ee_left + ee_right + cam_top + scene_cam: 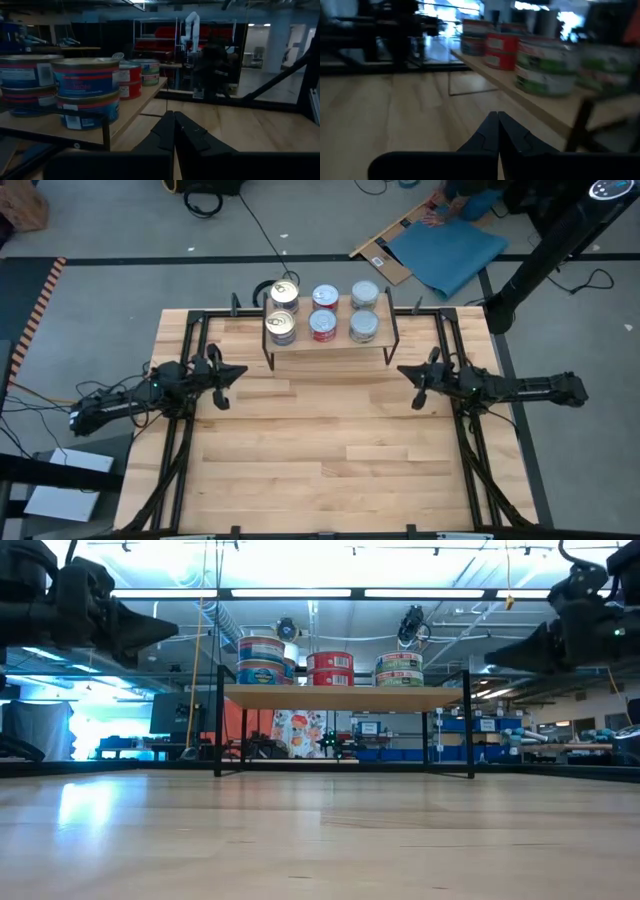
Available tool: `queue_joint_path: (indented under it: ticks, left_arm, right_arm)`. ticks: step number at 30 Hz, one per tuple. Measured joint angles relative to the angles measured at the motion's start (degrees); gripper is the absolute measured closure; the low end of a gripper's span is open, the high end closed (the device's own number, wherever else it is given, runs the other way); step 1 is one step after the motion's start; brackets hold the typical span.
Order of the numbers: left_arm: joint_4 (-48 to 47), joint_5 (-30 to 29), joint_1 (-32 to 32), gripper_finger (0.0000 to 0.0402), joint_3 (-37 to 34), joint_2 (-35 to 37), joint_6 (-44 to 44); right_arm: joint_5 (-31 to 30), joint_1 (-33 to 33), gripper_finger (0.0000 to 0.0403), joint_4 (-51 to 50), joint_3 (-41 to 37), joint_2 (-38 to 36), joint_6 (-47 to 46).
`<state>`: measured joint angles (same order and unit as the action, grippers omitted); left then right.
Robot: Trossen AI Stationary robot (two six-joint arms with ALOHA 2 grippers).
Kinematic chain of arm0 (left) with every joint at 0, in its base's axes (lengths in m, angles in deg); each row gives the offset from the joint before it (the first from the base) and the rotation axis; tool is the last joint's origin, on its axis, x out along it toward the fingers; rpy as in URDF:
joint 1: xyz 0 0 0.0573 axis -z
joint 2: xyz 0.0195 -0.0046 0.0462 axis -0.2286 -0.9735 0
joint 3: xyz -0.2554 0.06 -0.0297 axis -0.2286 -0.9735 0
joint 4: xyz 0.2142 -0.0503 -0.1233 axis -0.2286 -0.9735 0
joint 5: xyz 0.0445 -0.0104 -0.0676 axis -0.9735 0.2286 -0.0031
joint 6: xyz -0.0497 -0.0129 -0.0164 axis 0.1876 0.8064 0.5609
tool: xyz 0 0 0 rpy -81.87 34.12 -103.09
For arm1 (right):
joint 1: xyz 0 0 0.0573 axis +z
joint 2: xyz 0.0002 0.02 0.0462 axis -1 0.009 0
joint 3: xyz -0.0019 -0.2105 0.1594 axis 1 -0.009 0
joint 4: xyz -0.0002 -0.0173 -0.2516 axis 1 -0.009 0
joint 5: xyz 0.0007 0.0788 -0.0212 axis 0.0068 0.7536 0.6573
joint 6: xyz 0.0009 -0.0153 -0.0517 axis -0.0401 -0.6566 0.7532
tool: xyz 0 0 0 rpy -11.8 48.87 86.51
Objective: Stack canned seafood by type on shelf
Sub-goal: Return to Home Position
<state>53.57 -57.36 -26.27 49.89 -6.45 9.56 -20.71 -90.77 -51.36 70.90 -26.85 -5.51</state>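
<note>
The shelf (327, 340), a light-wood board on black wire legs, stands at the table's far middle. On it stand the tins in stacks: blue-labelled tins (282, 326) at its left, red tins (322, 325) in the middle, green-labelled tins (364, 326) at its right, each with a second stack behind. In the low view the stacks (331, 668) are two tins high on the board (340, 697). My left gripper (237, 371) hovers shut left of the shelf; my right gripper (402, 370) hovers shut right of it. Neither touches anything.
The wide wooden tabletop (330, 450) stretches bare in front of the shelf between the arms. Black frame rails (470, 450) run along its left and right sides. Beyond the table, cables, cardboard and a blue mat (450, 255) lie on the floor.
</note>
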Motion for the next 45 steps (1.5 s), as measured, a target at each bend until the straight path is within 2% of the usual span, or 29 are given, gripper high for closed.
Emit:
queue_joint_path:
  ticks: [5,11,20,45]
  left_arm:
    - [-3.45,-1.25,-0.04,0.0389,0.00,0.00,0.13]
    - [-6.02,-1.42,-0.04,0.0388,0.00,-0.33,0.27]
    - [-3.22,-1.53,-0.04,0.0387,0.00,-0.37,0.29]
    - [-3.27,-1.51,-0.04,0.0387,0.00,-0.37,0.31]
  right_arm:
    - [-3.39,-1.63,0.0394,-3.24,0.00,0.02,-7.45]
    - [-3.21,-1.87,0.0380,-3.22,0.00,0.59,-3.47]
    - [-3.21,-1.87,0.0379,-3.19,0.00,0.59,-3.90]
    - [-3.18,-1.87,0.0378,-3.18,0.00,0.59,-3.90]
